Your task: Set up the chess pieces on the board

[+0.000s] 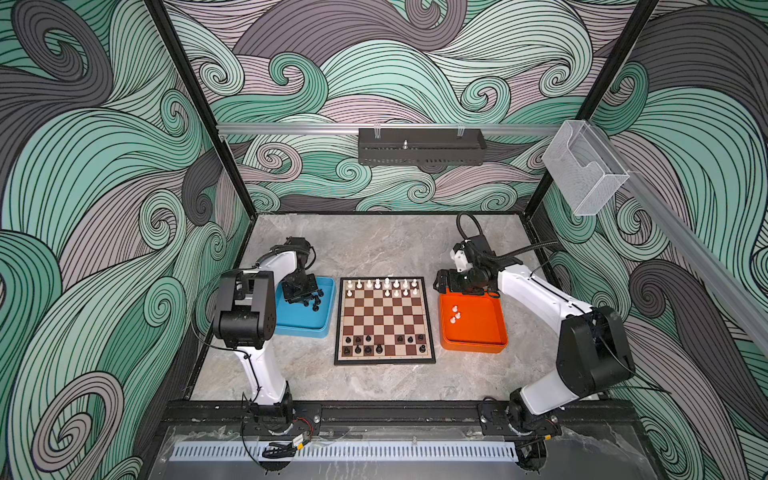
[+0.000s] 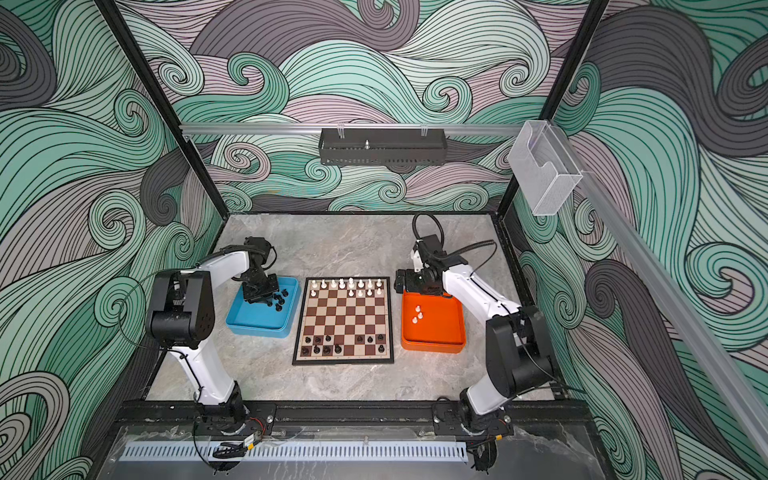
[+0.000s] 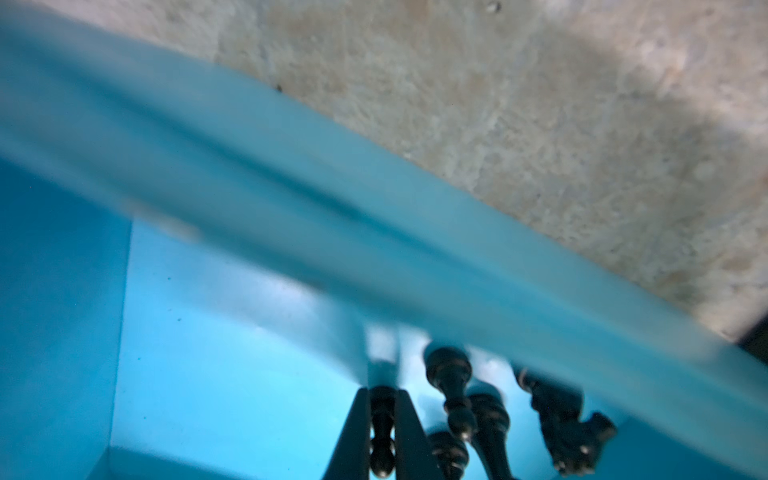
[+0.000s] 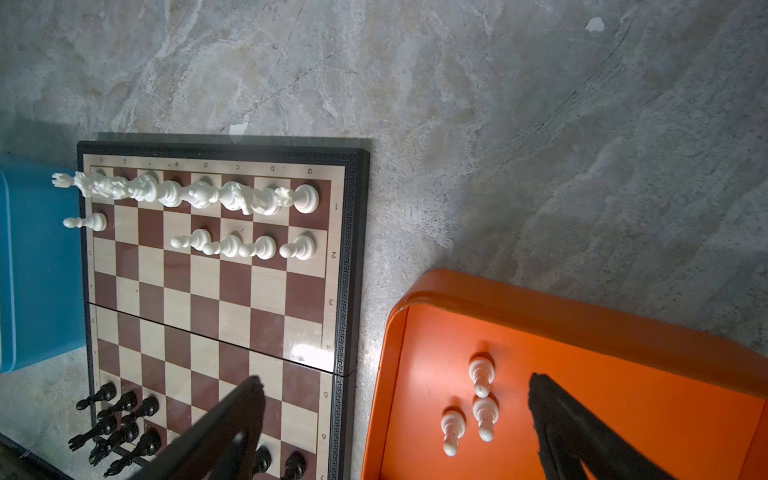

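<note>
- Left wrist view: your left gripper [image 3: 383,392] sits low inside the blue tray [image 3: 62,332], its 2 dark fingers [image 3: 357,432] pressed in on either side of a slim black piece [image 3: 382,419] that stands between them.
- Just beside that pinched piece you see more loose black pieces [image 3: 453,386] bunched against the tray wall, a knight [image 3: 569,428] among them; the view is blurred, so I cannot count them.
- In both top views the left gripper [image 1: 300,291] is over the far part of the blue tray [image 1: 303,329], which lies just left of the board [image 1: 386,322].
- Your right gripper [image 4: 397,382] is spread wide and holds nothing; 1 finger shows over the board's edge and 1 over the orange tray [image 4: 582,316].
- In a top view the right gripper [image 2: 405,284] hangs at the far left corner of the orange tray [image 2: 432,345], just right of the board.
- 3 white pawns [image 4: 478,399] are grouped close together in the orange tray.
- On the board, white pieces [image 1: 382,284] fill the farthest row, and 5 white pawns [image 4: 232,245] stand in the next row, leaving 3 squares bare.
- Black pieces [image 1: 368,345] stand on the 2 nearest rows with gaps between them.
- Board and both trays rest on the grey marbled table [image 1: 374,245].
</note>
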`<state>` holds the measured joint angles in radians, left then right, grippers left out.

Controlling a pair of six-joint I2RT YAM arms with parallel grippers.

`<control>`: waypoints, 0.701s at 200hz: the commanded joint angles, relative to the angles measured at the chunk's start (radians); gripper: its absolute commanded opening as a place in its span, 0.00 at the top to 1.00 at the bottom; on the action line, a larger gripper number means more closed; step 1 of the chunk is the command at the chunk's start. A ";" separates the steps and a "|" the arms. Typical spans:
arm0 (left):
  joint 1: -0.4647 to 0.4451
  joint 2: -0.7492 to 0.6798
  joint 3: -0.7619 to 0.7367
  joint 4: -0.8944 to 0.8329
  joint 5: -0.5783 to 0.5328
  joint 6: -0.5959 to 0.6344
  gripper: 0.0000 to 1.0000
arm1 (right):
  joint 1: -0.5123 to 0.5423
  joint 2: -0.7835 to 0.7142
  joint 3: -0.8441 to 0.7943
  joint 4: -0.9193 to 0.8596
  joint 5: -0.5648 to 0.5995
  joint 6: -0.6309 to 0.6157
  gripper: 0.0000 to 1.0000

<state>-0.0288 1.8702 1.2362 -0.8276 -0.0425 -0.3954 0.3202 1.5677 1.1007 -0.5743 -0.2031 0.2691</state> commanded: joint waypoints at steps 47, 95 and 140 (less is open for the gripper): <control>-0.003 -0.083 0.005 -0.076 -0.042 0.002 0.90 | -0.004 0.010 0.007 0.004 -0.001 0.005 0.01; -0.006 -0.159 -0.015 -0.115 -0.033 0.013 0.90 | -0.004 0.012 0.020 -0.005 -0.001 0.007 0.01; -0.048 -0.238 -0.011 -0.162 -0.051 0.021 0.90 | -0.004 0.001 0.041 -0.025 0.000 0.007 0.01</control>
<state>-0.0410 1.6875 1.2205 -0.9245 -0.0708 -0.3847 0.3202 1.5677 1.1130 -0.5804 -0.2031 0.2695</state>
